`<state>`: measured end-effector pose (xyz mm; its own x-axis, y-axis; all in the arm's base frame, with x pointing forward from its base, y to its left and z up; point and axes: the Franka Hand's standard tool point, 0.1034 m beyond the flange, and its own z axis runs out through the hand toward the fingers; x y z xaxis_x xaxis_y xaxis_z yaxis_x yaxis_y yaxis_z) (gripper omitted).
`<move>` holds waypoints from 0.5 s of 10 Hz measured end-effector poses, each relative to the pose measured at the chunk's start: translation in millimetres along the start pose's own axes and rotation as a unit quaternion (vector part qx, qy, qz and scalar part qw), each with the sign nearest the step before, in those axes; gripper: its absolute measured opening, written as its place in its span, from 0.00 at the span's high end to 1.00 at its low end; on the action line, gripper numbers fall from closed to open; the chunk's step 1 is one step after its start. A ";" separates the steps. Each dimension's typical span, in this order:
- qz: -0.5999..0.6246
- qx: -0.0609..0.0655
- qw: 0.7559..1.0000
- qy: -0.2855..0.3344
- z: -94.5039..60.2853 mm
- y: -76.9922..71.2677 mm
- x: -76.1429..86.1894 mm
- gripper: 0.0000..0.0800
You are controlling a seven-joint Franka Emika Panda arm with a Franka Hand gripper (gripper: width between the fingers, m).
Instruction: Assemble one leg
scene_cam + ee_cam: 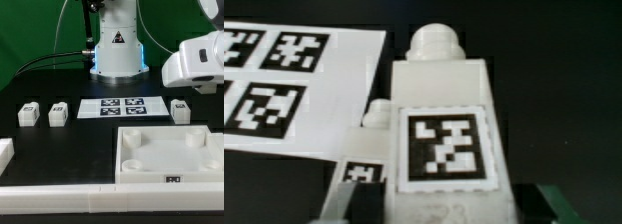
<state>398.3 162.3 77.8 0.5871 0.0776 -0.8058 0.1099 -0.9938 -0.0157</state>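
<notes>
beside the marker board (292,92) sits a leg (441,150).

Black table (40,90), green backdrop (30,25). The leg (446,85), panel (170,150) and marker board (122,107) are white, each carrying black-and-white square tags in blocky patterns. The white robot base (117,58) bears a black triangle (118,39) and glows blue around its foot.
</notes>
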 end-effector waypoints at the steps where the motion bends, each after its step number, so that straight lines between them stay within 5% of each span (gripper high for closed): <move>1: 0.000 0.006 0.998 0.057 -12.9 1.2 8.2 0.64; 5: 0.001 0.011 0.973 0.230 -14.6 0.2 7.1 0.63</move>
<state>414.3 163.8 80.8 0.8848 0.0973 -0.4556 0.0936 -0.9951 -0.0307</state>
